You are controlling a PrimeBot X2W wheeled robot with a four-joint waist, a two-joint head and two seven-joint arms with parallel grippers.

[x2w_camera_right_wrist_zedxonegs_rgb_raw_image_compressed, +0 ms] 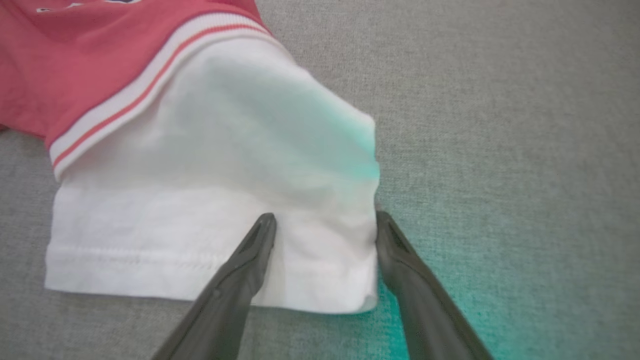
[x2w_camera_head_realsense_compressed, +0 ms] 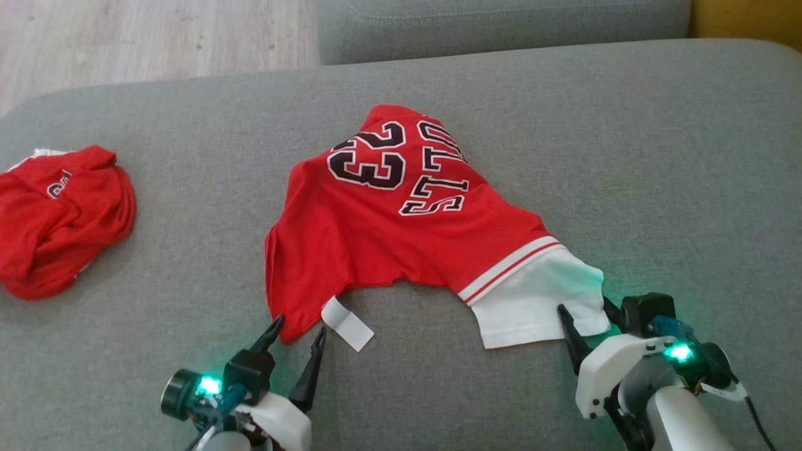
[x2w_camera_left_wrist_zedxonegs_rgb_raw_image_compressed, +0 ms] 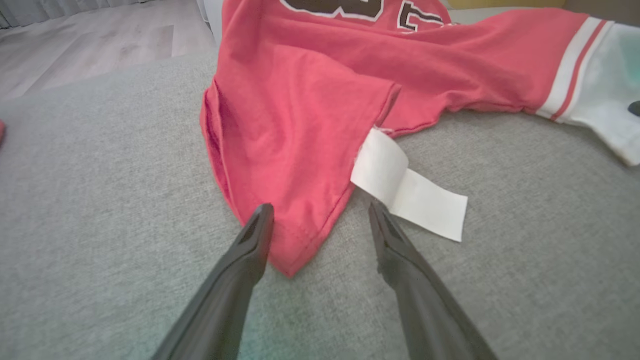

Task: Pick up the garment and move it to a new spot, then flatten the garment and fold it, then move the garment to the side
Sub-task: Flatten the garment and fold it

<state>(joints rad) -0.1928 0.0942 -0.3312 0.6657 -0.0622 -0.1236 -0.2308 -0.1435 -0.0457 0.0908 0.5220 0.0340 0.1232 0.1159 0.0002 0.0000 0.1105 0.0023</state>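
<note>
There it was, the red jersey (x2w_camera_head_realsense_compressed: 401, 232), lying rumpled in the middle of the grey sofa (x2w_camera_head_realsense_compressed: 658, 156) with its number face up, and both arms were down at its near edge. The left gripper (x2w_camera_left_wrist_zedxonegs_rgb_raw_image_compressed: 320, 207) had its two dark fingers apart, straddling the pointed red corner closest to the robot, one tip resting at the fabric's edge and the other just beside the white label (x2w_camera_left_wrist_zedxonegs_rgb_raw_image_compressed: 407, 187) that trailed out of the hem. Over on the other side, the right gripper (x2w_camera_right_wrist_zedxonegs_rgb_raw_image_compressed: 325, 216) was spread open as well, one finger lying over the white sleeve (x2w_camera_right_wrist_zedxonegs_rgb_raw_image_compressed: 215, 200) and the other hugging its outer edge; neither had clamped on anything yet. Now, the trouble I could see coming: on the left, that loose label sat so close to the finger that a closing pinch might have caught the label alone and let the corner slip free. On the right, the sleeve looked doubled, so the jaws could well have taken only the top layer, and the jersey would then have hung twisted instead of spreading flat. The cushion was soft, too, and a deep press might have nipped the upholstery along with the cloth. And off to the left lay a second red garment (x2w_camera_head_realsense_compressed: 59, 219), well apart, but a wide sideways carry could have dragged across it.
</note>
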